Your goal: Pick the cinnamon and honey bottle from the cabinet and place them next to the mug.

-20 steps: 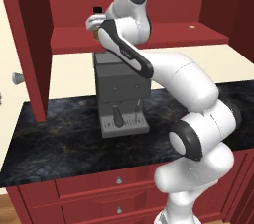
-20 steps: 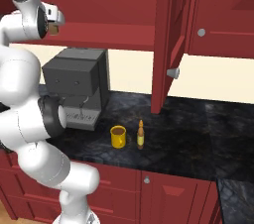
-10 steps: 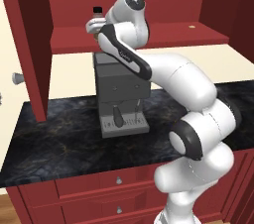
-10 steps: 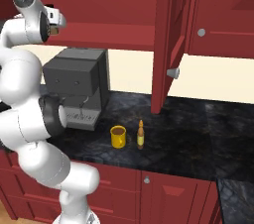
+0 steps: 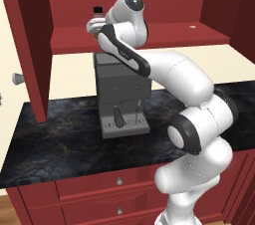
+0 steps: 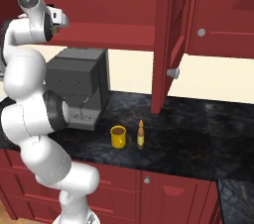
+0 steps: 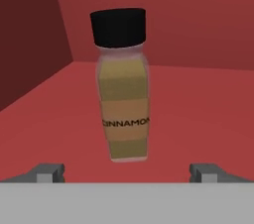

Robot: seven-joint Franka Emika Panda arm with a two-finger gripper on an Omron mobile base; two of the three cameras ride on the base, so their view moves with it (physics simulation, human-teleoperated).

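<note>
1. You have the cinnamon (image 7: 122, 86) standing upright on the shelf of the cabinet (image 7: 208, 119), straight ahead of the gripper (image 7: 127, 172); the jar is clear-walled with a round black cap, tan powder inside and a band reading CINNAMON.
2. Your gripper's jaws are spread wide apart, one dark tip on each side of the jar's foot, with nothing clamped between them.
3. In the left base view you see just the black cap and upper part of the jar; the arm's wrist covers the rest.
4. The honey bottle (image 6: 141, 135) stands upright on the dark marbled counter (image 6: 188, 139), just beside the mug (image 6: 118, 137); they do not touch.
5. The mug is a smooth yellow cylinder, dark inside.
6. The boxy grey coffee machine (image 6: 79, 94) stands near the mug, partly behind the arm.
</note>
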